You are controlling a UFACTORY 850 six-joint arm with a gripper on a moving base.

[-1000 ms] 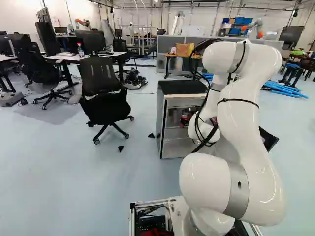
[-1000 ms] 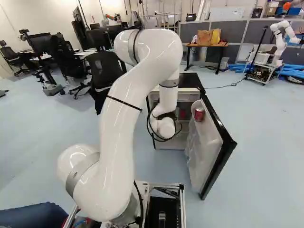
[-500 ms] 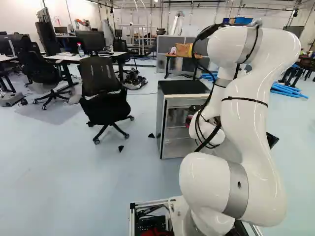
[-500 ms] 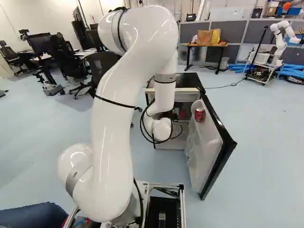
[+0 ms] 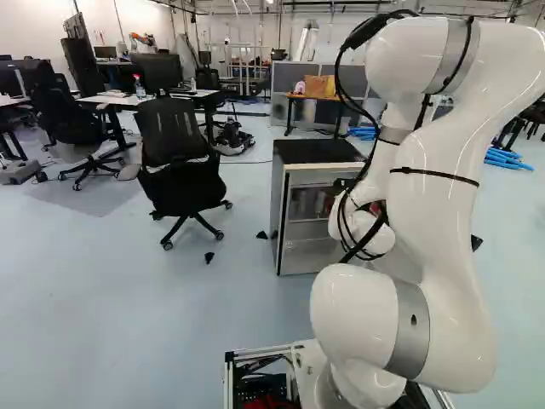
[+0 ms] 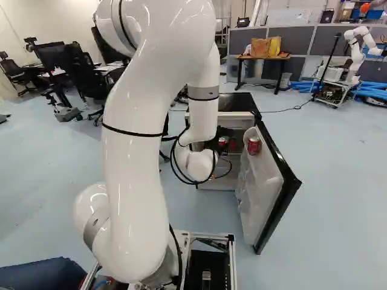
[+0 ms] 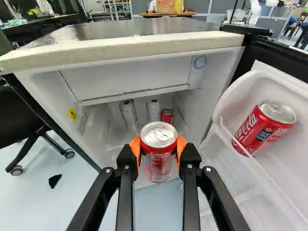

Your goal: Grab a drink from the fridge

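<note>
Pale blue floor (image 5: 128,298) spreads through a workroom, with the open fridge (image 7: 120,45) standing ahead of the base. Nearest, the white arm (image 6: 139,151) rises and reaches toward it, bending down at its far end. The gripper (image 7: 159,148) is clamped on a red can (image 7: 159,168), an orange pad (image 7: 135,151) pressing each side, and the can looks upright, its top uncovered. It appears to be at the fridge's mouth, though how far it is past the front edge I cannot tell. To judge by this, the grasp is made and the step in hand is bringing the drink out. What comes next calls for a firm grip and a straight, level pull back toward the base, clear of the open door (image 6: 278,199). A second red can (image 7: 262,127) leans in the door's shelf, and a swing that way could knock it. Deeper inside, below the freezer box (image 7: 130,77), are two silver cans (image 7: 129,113) and a smaller red one (image 7: 167,115). Farther off, a table (image 6: 266,57) holds bags near grey partitions (image 6: 296,37).
</note>
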